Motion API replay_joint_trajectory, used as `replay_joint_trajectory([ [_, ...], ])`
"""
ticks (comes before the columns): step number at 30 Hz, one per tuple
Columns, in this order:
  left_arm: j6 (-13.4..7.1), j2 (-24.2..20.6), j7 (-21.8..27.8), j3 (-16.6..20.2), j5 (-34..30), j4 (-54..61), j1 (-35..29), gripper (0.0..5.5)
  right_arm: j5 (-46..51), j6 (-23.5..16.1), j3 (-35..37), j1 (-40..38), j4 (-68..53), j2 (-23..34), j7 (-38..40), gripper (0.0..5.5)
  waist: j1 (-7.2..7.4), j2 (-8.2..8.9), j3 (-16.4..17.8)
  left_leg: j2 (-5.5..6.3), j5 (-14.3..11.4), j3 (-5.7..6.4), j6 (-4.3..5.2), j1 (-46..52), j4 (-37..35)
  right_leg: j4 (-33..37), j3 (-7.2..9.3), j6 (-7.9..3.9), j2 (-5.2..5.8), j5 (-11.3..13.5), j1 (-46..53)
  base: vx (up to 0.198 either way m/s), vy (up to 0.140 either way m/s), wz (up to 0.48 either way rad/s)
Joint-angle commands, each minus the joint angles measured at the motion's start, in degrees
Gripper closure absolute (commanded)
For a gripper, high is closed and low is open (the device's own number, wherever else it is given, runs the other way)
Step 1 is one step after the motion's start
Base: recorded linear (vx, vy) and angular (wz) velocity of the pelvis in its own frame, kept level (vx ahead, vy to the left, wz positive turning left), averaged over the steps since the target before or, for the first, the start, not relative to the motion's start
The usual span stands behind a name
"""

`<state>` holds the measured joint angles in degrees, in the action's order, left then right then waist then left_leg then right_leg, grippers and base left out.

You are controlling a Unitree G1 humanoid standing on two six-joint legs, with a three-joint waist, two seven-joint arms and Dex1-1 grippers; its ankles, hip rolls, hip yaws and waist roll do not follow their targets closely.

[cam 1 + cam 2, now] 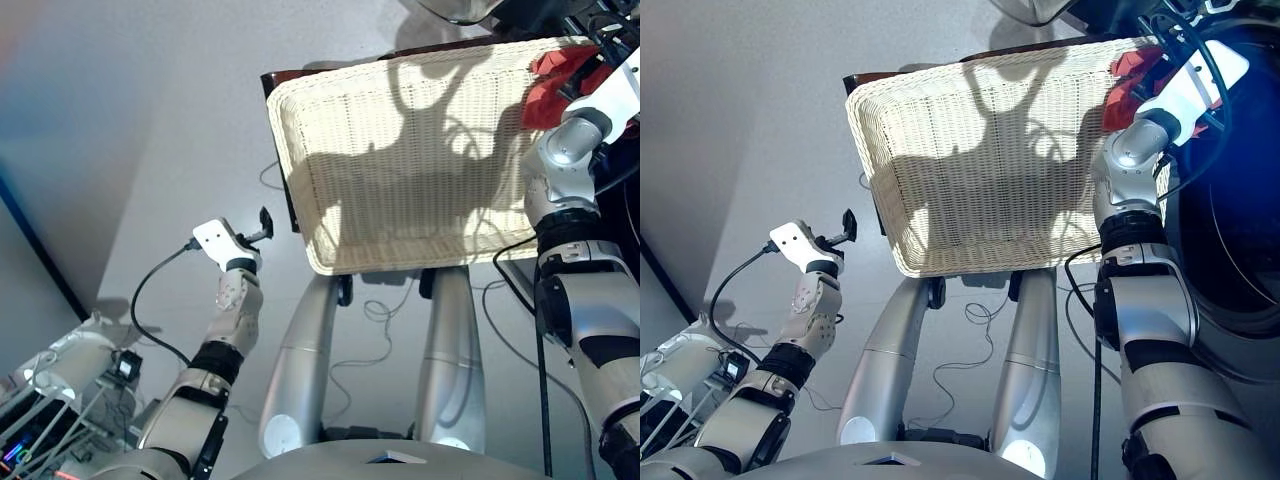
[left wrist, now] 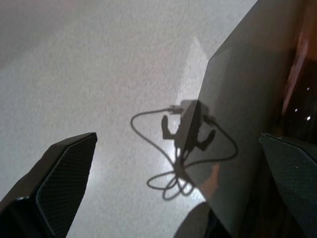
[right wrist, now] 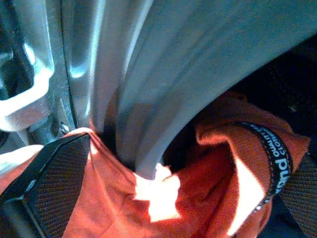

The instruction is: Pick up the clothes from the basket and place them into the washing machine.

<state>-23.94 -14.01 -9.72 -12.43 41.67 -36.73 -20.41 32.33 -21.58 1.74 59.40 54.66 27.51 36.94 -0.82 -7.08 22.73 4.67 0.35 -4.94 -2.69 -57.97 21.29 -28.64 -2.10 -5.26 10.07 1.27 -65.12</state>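
head pair: downward, share basket (image 1: 400,160) | wrists: close along fingers (image 2: 64,183)

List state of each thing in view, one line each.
basket: empty but for the garment, as far as visible, on its dark frame.
orange-red garment: lying by the washing machine's opening, over the basket's right end.
right gripper: open over the garment.
left gripper: open, empty, over the floor.

One basket (image 1: 400,170), one orange-red garment (image 3: 198,198)
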Motion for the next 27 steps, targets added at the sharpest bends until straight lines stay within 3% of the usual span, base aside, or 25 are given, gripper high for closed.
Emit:
replay_joint_trajectory([
  [1, -1.99, -0.58, -0.14, 2.59, 0.95, -3.28, 3.48, 0.00, 10.56, -7.95, 4.58, -1.71, 1.98, 7.29, -4.26, 0.00, 2.04, -2.59, -6.86, -2.99, -7.55, 2.64, 2.69, 2.34, 2.15, 2.13, 1.72, -0.30, -3.18, -2.77, 3.59, 0.117, -0.017, -0.040],
  [4, -1.26, 0.08, 0.81, 2.62, 2.61, -5.46, 3.05, 0.00, 21.24, -8.80, 5.20, -2.75, 5.37, 1.20, -11.08, 0.00, 2.17, -2.44, -7.02, -3.08, -7.84, 2.63, 2.60, 2.35, 2.49, 2.22, 1.63, -0.06, -3.42, -2.76, 3.73, 0.000, 0.000, 0.000],
  [9, -0.43, 0.41, 1.46, 2.02, 3.23, -6.43, 2.51, 0.00, 27.23, -9.18, 5.71, -2.21, 7.09, -3.27, -14.53, 0.00, 2.23, -2.53, -7.08, -3.17, -7.96, 2.58, 2.54, 2.26, 2.59, 2.45, 1.55, 0.18, -3.52, -2.88, 3.67, 0.000, 0.000, 0.000],
  [10, -0.41, 0.46, 1.60, 2.14, 3.44, -6.55, 2.52, 0.00, 28.09, -9.11, 5.83, -1.97, 7.38, -3.67, -14.91, 0.86, 2.16, -2.66, -7.09, -3.11, -8.01, 2.52, 2.50, 2.25, 2.59, 2.39, 1.48, 0.22, -3.58, -2.88, 3.62, 0.000, 0.000, 0.000],
  [11, -0.33, 0.46, 1.59, 2.11, 3.51, -6.76, 2.53, 0.00, 28.14, -8.93, 5.78, -1.67, 7.68, -3.78, -14.96, 5.50, 2.13, -2.72, -7.07, -3.11, -8.02, 2.48, 2.48, 2.22, 2.65, 2.29, 1.43, 0.22, -3.61, -2.91, 3.54, 0.000, 0.000, 0.000],
  [20, -0.48, 0.36, 1.36, 2.59, 3.59, -6.40, 3.15, 0.00, 26.37, -11.07, 6.74, -1.22, 4.25, -3.58, -12.26, 5.50, 2.22, -2.71, -7.05, -3.13, -8.43, 1.95, 2.26, 2.31, 3.15, 2.43, 1.14, 0.13, -3.67, -2.60, 3.64, 0.000, 0.000, 0.000],
  [22, -0.51, 0.09, 1.19, 2.52, 2.58, -5.04, 4.23, 0.00, 20.34, -12.46, 7.77, -1.47, 0.60, -1.39, -7.17, 5.50, 2.40, -2.83, -6.99, -3.09, -8.47, 1.84, 2.16, 2.45, 3.06, 2.52, 0.95, 0.05, -3.67, -2.51, 3.80, -0.056, 0.025, -0.059],
  [23, -0.74, 0.12, 0.95, 2.53, 1.81, -4.38, 4.73, 0.00, 13.37, -12.18, 7.96, -2.33, -2.13, 0.34, -2.31, 5.50, 2.77, -2.74, -6.57, -2.99, -6.95, 1.01, 1.81, 1.87, 3.01, 2.96, 1.25, 0.36, -3.36, -0.83, 3.29, 0.000, 0.000, 0.000],
  [24, -0.83, 0.01, 0.73, 2.84, 0.89, -4.44, 5.05, 0.00, 7.64, -12.14, 8.66, -3.14, -4.27, 1.82, 1.93, 5.50, 2.64, -2.90, -6.99, -2.97, -8.43, 1.67, 2.02, 2.60, 2.87, 2.70, 0.78, -0.10, -3.63, -2.32, 3.83, -0.118, 0.051, -0.129],
  [25, -1.18, 0.08, 0.49, 2.82, 0.05, -4.23, 5.29, 0.00, 1.22, -11.39, 9.59, -4.42, -6.73, 3.49, 7.03, 5.50, 2.93, -2.90, -6.53, -2.91, -6.96, 0.96, 1.68, 1.89, 2.91, 3.04, 1.13, 0.17, -3.28, -0.81, 3.32, 0.098, 0.029, -0.100],
  [26, -1.42, -0.04, 0.26, 3.03, -0.64, -4.32, 5.32, 0.00, -4.14, -9.73, 9.64, -5.04, -8.32, 4.80, 10.06, 5.50, 2.66, -3.00, -6.98, -2.89, -8.42, 1.64, 1.88, 2.59, 2.78, 2.69, 0.71, -0.28, -3.56, -2.35, 3.81, -0.120, 0.031, -0.080],
  [27, -1.46, 0.12, 0.19, 2.93, -0.73, -4.29, 5.28, 0.00, -5.24, -9.26, 9.71, -5.16, -9.02, 4.60, 11.09, 5.50, 2.83, -2.97, -6.58, -2.87, -6.92, 0.92, 1.61, 1.89, 2.83, 3.03, 1.07, 0.09, -3.26, -0.81, 3.28, 0.000, 0.000, 0.000],
])
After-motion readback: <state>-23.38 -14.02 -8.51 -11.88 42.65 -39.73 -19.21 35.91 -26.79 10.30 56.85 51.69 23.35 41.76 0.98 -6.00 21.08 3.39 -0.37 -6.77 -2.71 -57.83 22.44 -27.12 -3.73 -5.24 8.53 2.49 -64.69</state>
